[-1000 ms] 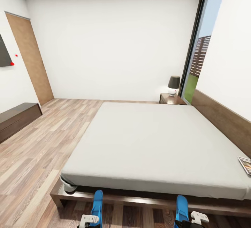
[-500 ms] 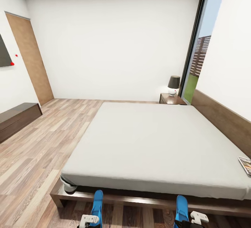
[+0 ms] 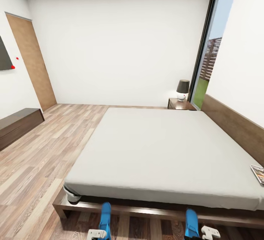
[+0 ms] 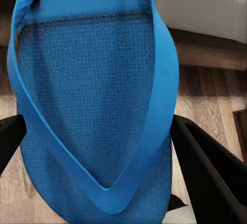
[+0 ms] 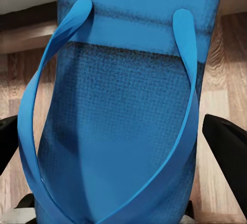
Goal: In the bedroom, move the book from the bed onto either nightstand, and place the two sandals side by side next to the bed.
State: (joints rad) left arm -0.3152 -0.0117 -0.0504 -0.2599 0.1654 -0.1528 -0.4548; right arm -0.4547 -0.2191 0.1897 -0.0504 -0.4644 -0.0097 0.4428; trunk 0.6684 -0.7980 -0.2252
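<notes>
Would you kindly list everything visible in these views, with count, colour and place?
sandals: two, bright blue, one in the left gripper, the other in the right, both at the bed's near edge
book: one, dark cover, on the mattress near the headboard
bed: one, dark brown frame, off-white mattress, centre
nightstand: one, dark brown, beyond the bed by the window
lamp: one, dark shade, white base, on the nightstand
door: one, brown, left wall
bench: one, dark brown, far left
left gripper: black fingers, holding a sandal
right gripper: black fingers, holding a sandal
</notes>
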